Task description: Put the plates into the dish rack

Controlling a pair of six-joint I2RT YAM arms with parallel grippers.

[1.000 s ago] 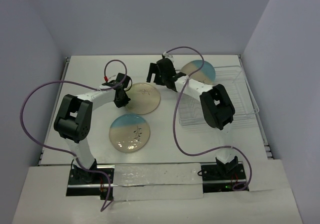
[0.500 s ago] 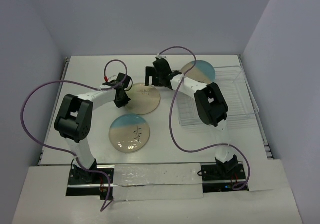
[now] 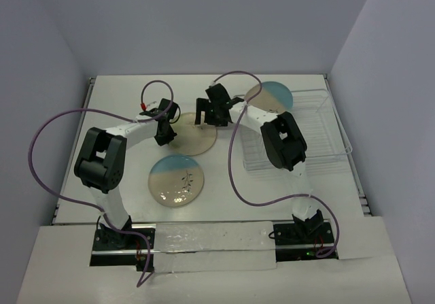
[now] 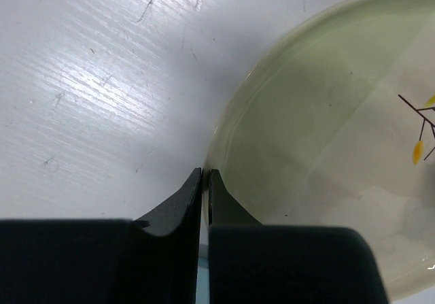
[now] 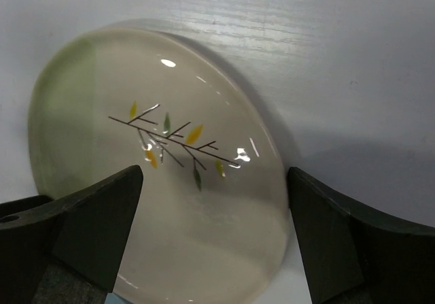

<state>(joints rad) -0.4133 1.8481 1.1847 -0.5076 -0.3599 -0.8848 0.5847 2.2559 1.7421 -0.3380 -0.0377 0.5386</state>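
The green-and-cream plate [image 3: 190, 137] lies at the table's middle, and in the right wrist view [image 5: 102, 113] it looks tilted. My left gripper [image 3: 165, 132] is shut on its left rim [image 4: 326, 147], the fingertips [image 4: 197, 181] pinched thin there. My right gripper [image 3: 209, 118] is open over the plate's far right edge, its jaws wide on either side of the plate's near part [image 5: 215, 175]. A half-blue plate [image 3: 177, 180] lies flat nearer the front. Another half-blue plate [image 3: 272, 94] stands at the far left end of the wire dish rack [image 3: 319, 137].
The rack sits at the right of the table, against the right wall. Purple cables [image 3: 238, 175] loop over both arms. Grey walls close in the table on the left, back and right.
My right gripper has moved left from beside the rack's plate to over the green-and-cream plate's far edge. The left gripper has stayed on the rim.
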